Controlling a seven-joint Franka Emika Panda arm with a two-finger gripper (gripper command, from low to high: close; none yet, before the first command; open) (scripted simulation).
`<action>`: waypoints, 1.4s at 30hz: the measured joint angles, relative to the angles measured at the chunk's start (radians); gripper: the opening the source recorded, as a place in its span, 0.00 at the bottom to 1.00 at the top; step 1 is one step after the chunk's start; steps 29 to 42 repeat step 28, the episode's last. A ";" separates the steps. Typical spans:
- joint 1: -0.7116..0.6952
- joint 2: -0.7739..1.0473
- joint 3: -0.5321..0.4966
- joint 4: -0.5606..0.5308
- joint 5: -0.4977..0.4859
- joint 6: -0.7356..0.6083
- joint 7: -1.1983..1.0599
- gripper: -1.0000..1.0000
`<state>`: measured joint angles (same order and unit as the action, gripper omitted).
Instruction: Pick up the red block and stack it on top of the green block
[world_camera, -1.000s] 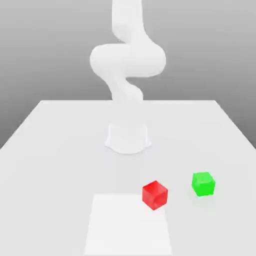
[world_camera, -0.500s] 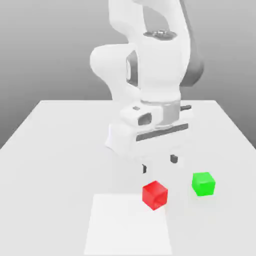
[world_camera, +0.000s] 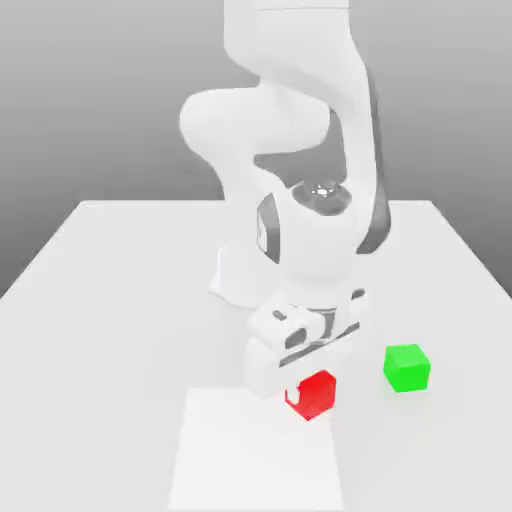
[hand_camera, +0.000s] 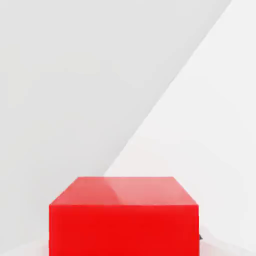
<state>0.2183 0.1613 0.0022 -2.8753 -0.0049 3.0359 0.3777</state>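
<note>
The red block (world_camera: 320, 396) rests on the white table (world_camera: 110, 300), toward the front and a little to the exterior view's right of centre. My gripper (world_camera: 306, 373) has come down over it, the white hand covering the block's top and rear, and is shut on the red block. The hand view has the red block (hand_camera: 124, 220) very close, with its top face and one side face showing. The green block (world_camera: 407, 368) stands on the table about one block's width to the exterior view's right of the red one, apart from the gripper.
The arm's round base (world_camera: 240, 285) stands behind the blocks at mid-table. A paler square patch (world_camera: 255, 460) marks the table surface at the front, and the red block sits at its far right corner.
The hand came down from above the table onto the red block and its fingers went from open to shut. Neither block has moved.
</note>
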 joint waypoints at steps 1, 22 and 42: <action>-0.001 -0.030 0.001 -0.004 0.000 -0.026 0.000 0.00; 0.242 -0.166 0.247 0.006 -0.001 -0.171 0.413 0.00; 0.244 -0.129 0.235 0.007 -0.035 -0.137 0.438 1.00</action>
